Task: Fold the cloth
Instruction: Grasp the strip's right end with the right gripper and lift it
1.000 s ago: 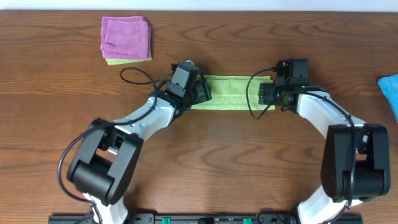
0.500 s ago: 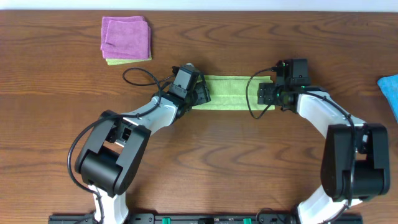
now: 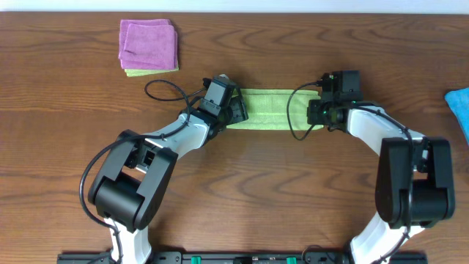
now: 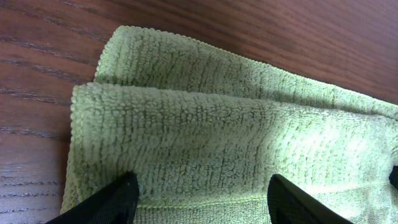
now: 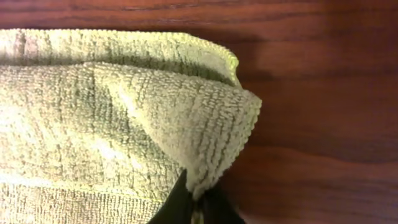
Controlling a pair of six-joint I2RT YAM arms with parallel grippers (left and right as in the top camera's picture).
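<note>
Between the two arms, toward the far middle of the desk [image 3: 278,183], the green cloth [image 3: 275,108] is lying as a long narrow strip, already doubled over along its length. At its left end the left gripper [image 3: 236,110] is sitting low over the cloth; in the left wrist view its two dark fingers [image 4: 109,202] are standing wide apart above the top layer, near the folded edge, and they are gripping nothing. Whether the tips are touching the fabric cannot be told from that view. Two layers are showing there, the upper one lying slightly short of the lower one's far edge. At the right end the right gripper [image 3: 316,111] is pinching the middle of the cloth's edge: in the right wrist view its fingers are pressing together on a small peak of fabric, which is rising slightly off the layer beneath, just beside the bare wood. Well apart from all this, a folded pink cloth [image 3: 149,45] is resting at the far left of the desk, and a blue cloth [image 3: 459,106] is peeking in at the right edge.
</note>
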